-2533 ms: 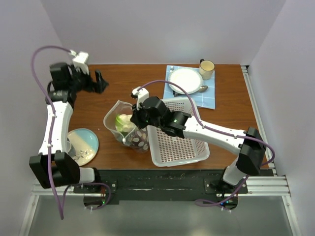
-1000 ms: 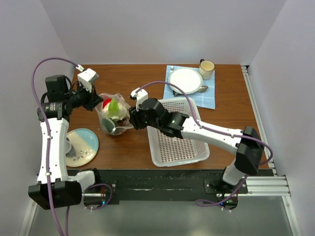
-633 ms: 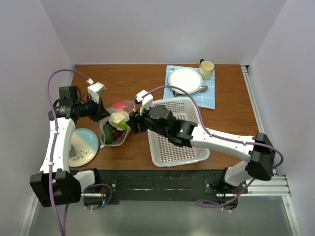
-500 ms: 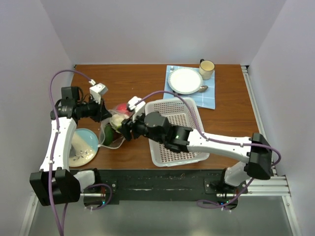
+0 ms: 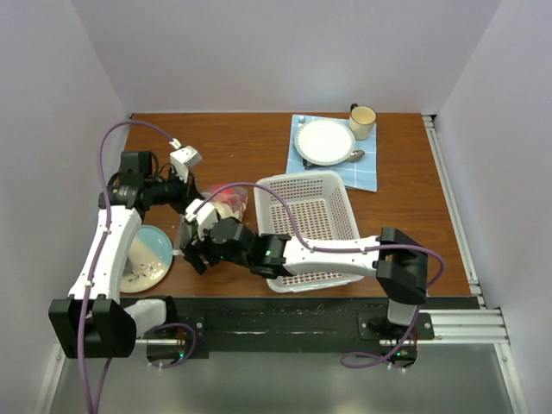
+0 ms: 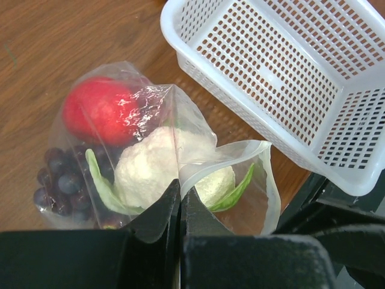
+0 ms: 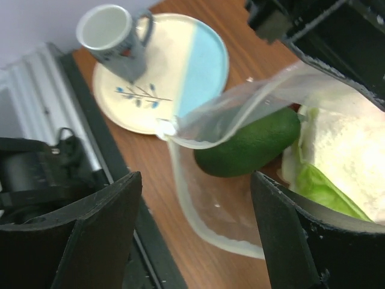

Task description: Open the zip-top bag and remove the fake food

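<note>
While left end effector (image 6: 179, 194) pinches zip-top bag (image 6: 157, 103) by basket (image 6: 272, 65), right one (image 7: 195, 194) gapes empty.

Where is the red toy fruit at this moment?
In the left wrist view, the red toy fruit lies inside the zip-top bag, at upper left, beside the cream-white piece and above the dark grapes.

One zip-top bag (image 6: 174, 120) holds four pieces: one red fruit (image 6: 99, 111), one cream-white cauliflower (image 6: 147, 171) (green leaves wrapped around it), one bunch of dark purple grapes (image 6: 60, 174) and one dark green avocado (image 7: 246, 143). There is one white perforated basket (image 5: 315, 220). Plates number two, a white plate (image 5: 325, 141) and a cream-and-blue plate (image 7: 180, 72). Cups number two as well, a cream mug (image 5: 362, 119) and a grey cup (image 7: 114, 33). One blue cloth (image 5: 366, 172) and one spoon (image 5: 355, 156) lie on the desk (image 5: 216, 147).
</note>
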Controlling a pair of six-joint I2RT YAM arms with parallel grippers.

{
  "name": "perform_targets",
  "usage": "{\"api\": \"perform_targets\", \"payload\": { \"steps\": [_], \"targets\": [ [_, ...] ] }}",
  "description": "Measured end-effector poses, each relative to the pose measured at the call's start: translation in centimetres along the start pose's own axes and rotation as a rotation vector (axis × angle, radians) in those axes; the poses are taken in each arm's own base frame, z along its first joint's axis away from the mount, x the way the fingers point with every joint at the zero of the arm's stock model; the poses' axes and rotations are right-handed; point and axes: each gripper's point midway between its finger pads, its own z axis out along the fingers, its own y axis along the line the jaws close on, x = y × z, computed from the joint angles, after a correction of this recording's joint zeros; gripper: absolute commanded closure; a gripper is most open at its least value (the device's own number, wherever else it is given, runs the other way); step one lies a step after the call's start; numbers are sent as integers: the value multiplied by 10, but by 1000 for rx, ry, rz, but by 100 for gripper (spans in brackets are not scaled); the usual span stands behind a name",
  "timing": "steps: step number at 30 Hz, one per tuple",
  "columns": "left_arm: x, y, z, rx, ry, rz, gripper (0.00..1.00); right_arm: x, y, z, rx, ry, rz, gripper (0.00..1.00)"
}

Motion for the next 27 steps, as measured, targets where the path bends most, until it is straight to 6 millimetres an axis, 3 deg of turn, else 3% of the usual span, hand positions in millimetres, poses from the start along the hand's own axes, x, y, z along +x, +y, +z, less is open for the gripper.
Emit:
{"api": "perform_targets", "payload": {
  "steps": [11, 16, 19, 26, 27],
  "targets": [
    [5, -3, 0, 8, 20, 19, 100, 18, -71, -9, 270, 17, -82, 17],
    [9, -5, -2, 17, 42, 31, 100, 11, -100, -8, 345, 9, -74, 11],
    [9, -7, -5, 21, 53, 54, 100, 9, -110, 1, 364, 11, -76, 10],
    [16, -9, -7, 36, 90, 52, 100, 19, -110, 39, 309, 40, -56, 10],
    [17, -9, -7, 38, 97, 44, 88, 22, -109, 42, 299, 44, -42, 10]
  ]
}}
